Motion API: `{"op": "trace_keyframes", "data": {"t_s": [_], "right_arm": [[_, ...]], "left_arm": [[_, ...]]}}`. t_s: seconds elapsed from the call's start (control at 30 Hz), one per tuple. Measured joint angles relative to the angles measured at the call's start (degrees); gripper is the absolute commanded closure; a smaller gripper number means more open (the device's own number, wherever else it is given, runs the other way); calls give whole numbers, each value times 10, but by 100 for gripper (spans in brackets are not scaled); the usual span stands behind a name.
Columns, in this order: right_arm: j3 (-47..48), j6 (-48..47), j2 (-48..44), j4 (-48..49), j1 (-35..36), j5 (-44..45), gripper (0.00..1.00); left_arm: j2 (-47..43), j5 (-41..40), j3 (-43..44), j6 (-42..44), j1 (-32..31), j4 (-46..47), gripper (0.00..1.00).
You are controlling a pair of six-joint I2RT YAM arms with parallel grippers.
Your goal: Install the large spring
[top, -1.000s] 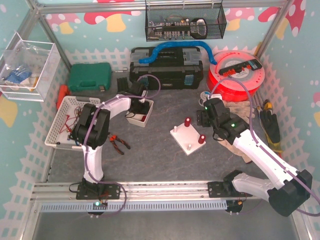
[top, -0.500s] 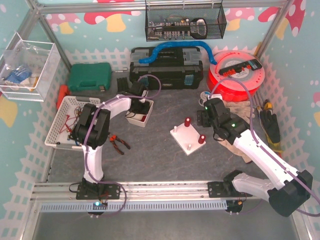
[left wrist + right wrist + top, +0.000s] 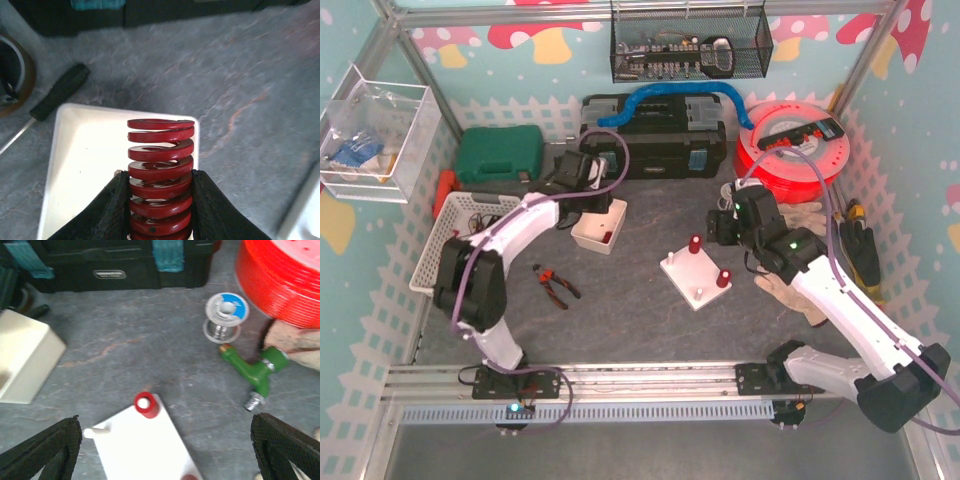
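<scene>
Lifting away from the white bin (image 3: 590, 238), the left arm is now reaching higher and further back than half a second ago, and the right arm is sitting a little nearer the toolbox. In the left wrist view the left gripper (image 3: 160, 200) is clamping the large red spring (image 3: 161, 165) by its lower coils, holding it upright above the bin's open mouth.

At about four o'clock from the bin, the white peg plate (image 3: 695, 275) is lying flat on the table, carrying two smaller red springs already. A bare peg (image 3: 97, 431) is standing near its nine o'clock corner.

Just beside the plate at one o'clock, the right gripper (image 3: 720, 228) is hovering with its fingers spread wide, holding nothing.

Picking looks finished; carrying is starting. Next, the left arm is probably needing to hand the coil over to the right gripper.
</scene>
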Motion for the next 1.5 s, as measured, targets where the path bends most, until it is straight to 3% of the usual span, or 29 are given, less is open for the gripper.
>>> {"op": "trace_keyframes", "data": {"t_s": [0.27, 0.63, 0.8, 1.07, 1.37, 1.5], "right_arm": [[90, 19, 76, 2, -5, -114, 24], [247, -16, 234, 9, -23, -367, 32], [258, -20, 266, 12, -23, -452, 33], [258, -28, 280, 17, -21, -512, 36], [258, -32, 298, 31, -14, -550, 49], [254, -36, 301, 33, -14, -560, 68]], "left_arm": [[-174, 81, -143, 42, -4, 143, 88], [-258, 239, -283, 151, -58, 332, 90], [-261, 274, -291, 179, -69, 367, 90], [-261, 290, -291, 203, -76, 388, 90], [-261, 292, -291, 212, -83, 393, 90], [-259, 292, -291, 212, -83, 396, 90]]}}
